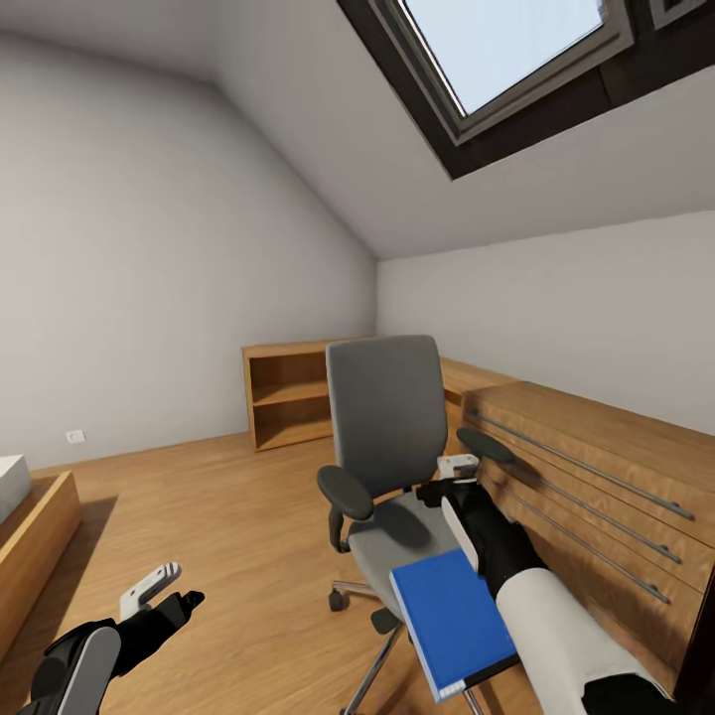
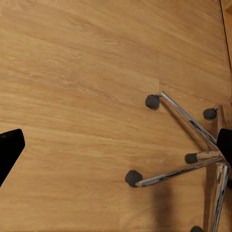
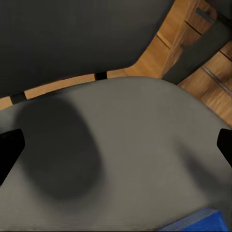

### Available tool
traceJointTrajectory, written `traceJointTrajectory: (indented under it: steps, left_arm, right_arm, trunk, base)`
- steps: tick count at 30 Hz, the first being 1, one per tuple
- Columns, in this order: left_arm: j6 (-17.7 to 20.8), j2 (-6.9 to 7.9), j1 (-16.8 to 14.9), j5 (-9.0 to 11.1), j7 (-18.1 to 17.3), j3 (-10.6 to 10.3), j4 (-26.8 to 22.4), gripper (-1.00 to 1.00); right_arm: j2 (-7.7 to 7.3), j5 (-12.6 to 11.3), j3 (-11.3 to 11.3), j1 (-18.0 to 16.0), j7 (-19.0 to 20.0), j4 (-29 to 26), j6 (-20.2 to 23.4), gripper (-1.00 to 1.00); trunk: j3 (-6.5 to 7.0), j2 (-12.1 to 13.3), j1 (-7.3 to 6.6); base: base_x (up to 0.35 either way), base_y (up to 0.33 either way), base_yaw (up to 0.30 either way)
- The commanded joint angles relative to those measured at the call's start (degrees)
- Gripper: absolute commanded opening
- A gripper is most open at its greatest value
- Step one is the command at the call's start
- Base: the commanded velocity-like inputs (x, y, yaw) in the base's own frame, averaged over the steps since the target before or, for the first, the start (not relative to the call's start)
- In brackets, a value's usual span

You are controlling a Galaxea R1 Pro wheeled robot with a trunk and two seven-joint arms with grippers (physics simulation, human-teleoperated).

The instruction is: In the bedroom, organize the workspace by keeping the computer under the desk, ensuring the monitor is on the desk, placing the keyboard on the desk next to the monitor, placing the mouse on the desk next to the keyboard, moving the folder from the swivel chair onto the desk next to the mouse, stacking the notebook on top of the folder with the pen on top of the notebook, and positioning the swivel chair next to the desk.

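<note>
Bedroom with grey walls, sloped ceiling and a skylight (image 1: 516, 60) overhead; the light wood plank floor (image 1: 228, 516) lies open across the middle and to my left, with a low wooden box edge (image 1: 40, 536) intruding at the far left. A long wooden dresser (image 1: 606, 477) with bar handles runs along my right side, and an open wooden shelf unit (image 1: 288, 392) stands against the back wall. The swivel chair (image 1: 387, 437) stands just beside the dresser, its right armrest close to the drawer fronts, back upright, seat facing me. Its chrome star base and castors show in the left wrist view (image 2: 193, 145), standing on bare planks with free floor all around on that side. The folder (image 1: 452, 621) lies on the front edge of the seat, blue and flat, overhanging toward me; its far right corner is covered by my right arm. The right gripper (image 1: 452, 477) hovers over the seat near the right armrest; in the right wrist view its black fingertips (image 3: 9, 150) sit at both edges of the frame, spread wide, nothing between them but grey cushion, with a sliver of folder (image 3: 200, 223) at the margin. The left gripper (image 1: 164, 586) hangs low over open floor, fingers parted and empty.
</note>
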Motion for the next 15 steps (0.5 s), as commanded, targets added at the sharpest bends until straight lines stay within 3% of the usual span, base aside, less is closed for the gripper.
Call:
traceJointTrajectory:
  steps: [1,7,15]
  left_arm:
    - [0.2,0.02,0.0,0.6,0.5,0.0,-0.1,1.00]
    - [0.2,0.04,0.0,0.6,0.5,0.1,-0.1,1.00]
    - [0.2,0.01,0.0,0.6,0.5,0.1,-0.1,1.00]
  right_arm:
    - [-0.02,0.1,0.2,1.0,-0.2,-2.1,1.1,1.00]
    - [-0.02,0.1,0.2,7.1,-0.2,-13.8,5.8,1.00]
    - [0.12,0.0,0.2,9.2,-0.3,-18.6,8.3,1.00]
  trunk:
    - [-0.06,0.0,-0.01]
    - [-0.05,0.0,-0.01]
    - [-0.04,0.0,-0.01]
  base:
    - [0.000,0.000,0.000]
    - [0.000,0.000,0.000]
    - [0.000,0.000,0.000]
